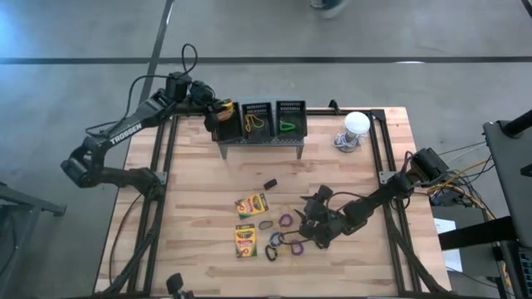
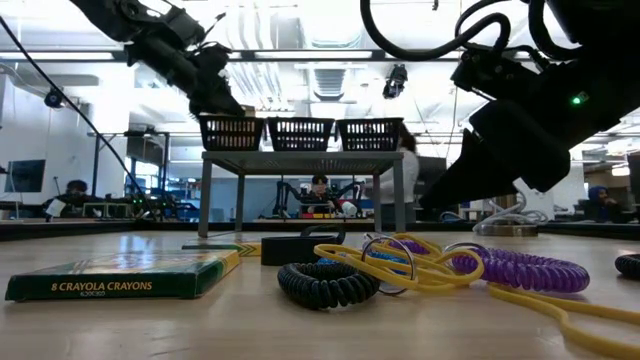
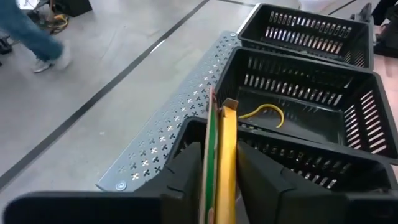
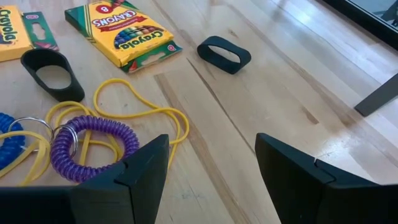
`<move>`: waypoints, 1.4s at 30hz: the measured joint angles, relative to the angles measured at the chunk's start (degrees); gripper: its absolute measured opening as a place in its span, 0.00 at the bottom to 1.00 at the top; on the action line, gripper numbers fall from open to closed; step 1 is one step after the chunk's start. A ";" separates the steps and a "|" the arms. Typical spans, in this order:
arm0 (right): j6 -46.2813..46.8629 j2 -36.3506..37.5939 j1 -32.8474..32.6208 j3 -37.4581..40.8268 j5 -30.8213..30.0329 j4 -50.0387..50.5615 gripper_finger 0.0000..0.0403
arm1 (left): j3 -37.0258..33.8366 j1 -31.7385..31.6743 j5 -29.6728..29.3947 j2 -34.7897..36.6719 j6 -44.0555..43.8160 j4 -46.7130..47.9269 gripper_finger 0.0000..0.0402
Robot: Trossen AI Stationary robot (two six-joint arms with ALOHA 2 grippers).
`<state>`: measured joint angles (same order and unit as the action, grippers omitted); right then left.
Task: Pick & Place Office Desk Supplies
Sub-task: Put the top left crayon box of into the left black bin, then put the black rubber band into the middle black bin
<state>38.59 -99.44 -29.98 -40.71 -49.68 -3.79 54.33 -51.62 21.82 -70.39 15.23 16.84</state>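
Sorting is partly done, judging by the three black baskets on the grey stand (image 1: 259, 143): the middle basket (image 1: 257, 117) holds a yellow rubber band (image 3: 264, 112), the right basket (image 1: 290, 115) holds a green loop (image 1: 287, 126), and the left gripper (image 1: 218, 114) sits over the left basket (image 3: 298, 165) with a crayon box (image 3: 221, 155) standing on edge between its fingers. Those fingers flank the box closely, but whether they clamp it or have let go I cannot tell. Plenty is left on the table: two crayon boxes (image 1: 251, 204) and (image 1: 245, 240) lie flat, a black loop (image 4: 224, 54) lies apart, and a tangle of yellow bands (image 4: 140, 115), a purple coil (image 4: 87, 146), a blue coil (image 4: 9, 143) and another black loop (image 4: 51, 73) lies near the right gripper (image 4: 211, 168), which hovers low over bare wood just beside that tangle, jaws partly open and empty. My guess is less than half the supplies are put away.
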 joint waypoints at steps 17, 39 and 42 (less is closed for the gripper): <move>0.00 0.00 0.00 0.00 0.01 0.00 0.59 | 4.14 2.48 -4.45 0.06 1.33 0.10 0.33; 0.46 0.00 0.02 0.00 -1.34 0.00 0.59 | 25.89 20.87 -30.80 3.49 -0.59 30.54 0.30; 0.46 0.00 0.02 0.00 -1.36 -0.02 0.59 | 26.01 24.15 -37.56 5.38 -1.55 33.96 0.30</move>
<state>39.05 -99.44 -29.95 -40.71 -51.05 -3.81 80.34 -27.47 -15.74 -65.01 13.67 50.79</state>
